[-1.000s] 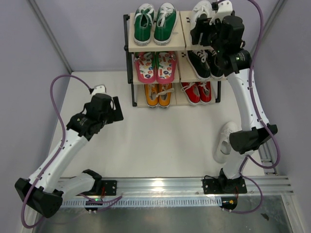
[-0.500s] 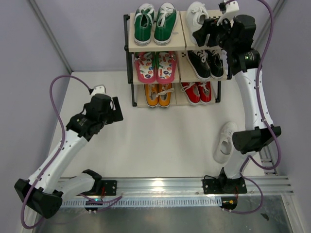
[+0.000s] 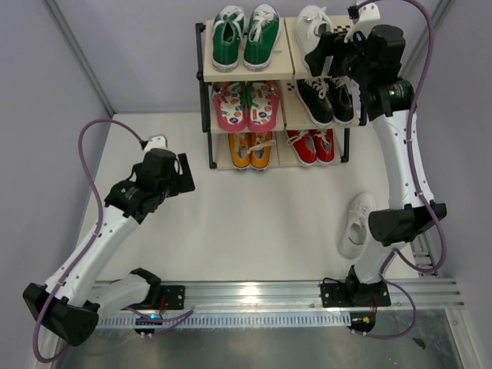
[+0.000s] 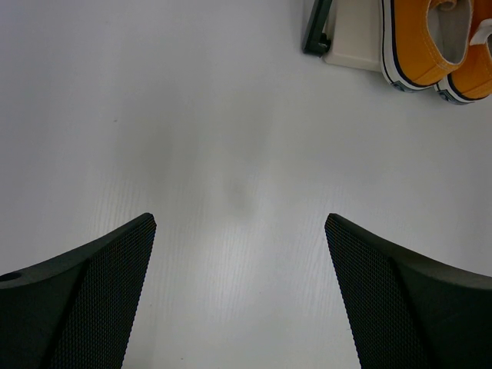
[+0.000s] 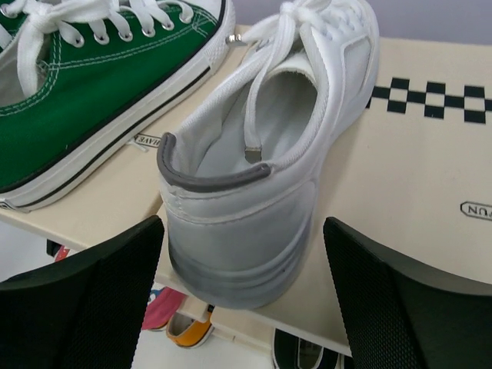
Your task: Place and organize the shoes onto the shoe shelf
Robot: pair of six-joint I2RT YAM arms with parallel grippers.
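Right gripper (image 5: 242,224) has its jaws spread wide, with the white sneaker (image 5: 254,192) heel right at the gap. The shoe sits on the shoe shelf (image 5: 415,177) top board beside a green sneaker (image 5: 92,84). Left gripper (image 4: 240,223) hangs spread too, over the table (image 4: 154,115).

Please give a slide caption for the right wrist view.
Open right gripper behind a plain white sneaker on the shelf's top beige board, beside a green canvas sneaker.

White sneaker (image 5: 254,154) upright on shoe shelf (image 5: 419,173) top; mate (image 3: 356,224) on tabletop (image 3: 254,231).
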